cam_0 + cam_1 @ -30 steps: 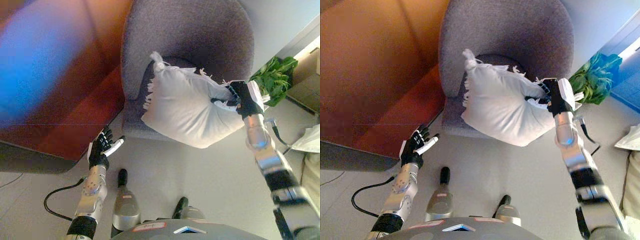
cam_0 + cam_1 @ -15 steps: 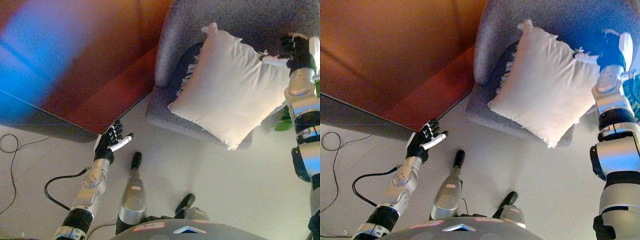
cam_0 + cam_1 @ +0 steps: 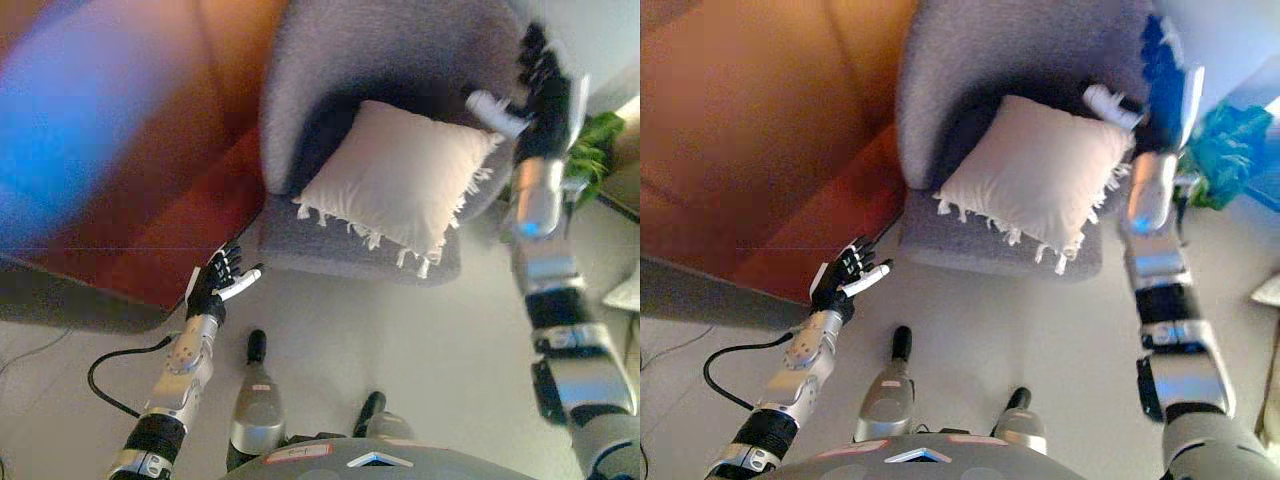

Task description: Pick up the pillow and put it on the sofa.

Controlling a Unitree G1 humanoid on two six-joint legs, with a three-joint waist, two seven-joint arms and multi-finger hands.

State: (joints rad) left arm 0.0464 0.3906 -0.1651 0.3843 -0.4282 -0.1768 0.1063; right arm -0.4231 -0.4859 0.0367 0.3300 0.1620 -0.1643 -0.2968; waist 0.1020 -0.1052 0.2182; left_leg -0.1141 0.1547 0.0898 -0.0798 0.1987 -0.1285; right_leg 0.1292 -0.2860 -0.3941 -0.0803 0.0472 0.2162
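Note:
A white fringed pillow lies on the seat of the grey round-backed sofa, leaning a little against its back, one corner close to the front edge. My right hand is raised just right of the pillow's upper right corner, fingers spread and straight, holding nothing. My left hand hangs low at the left over the floor, fingers relaxed and empty, well away from the sofa.
A reddish-brown cabinet stands close to the sofa's left side. A green leafy plant sits right of the sofa, behind my right arm. Pale floor lies in front of the sofa.
My right hand has let go of the pillow, which now rests on the sofa seat. The hand rose with fingers spread. The camera shifted. The left hand stayed idle.

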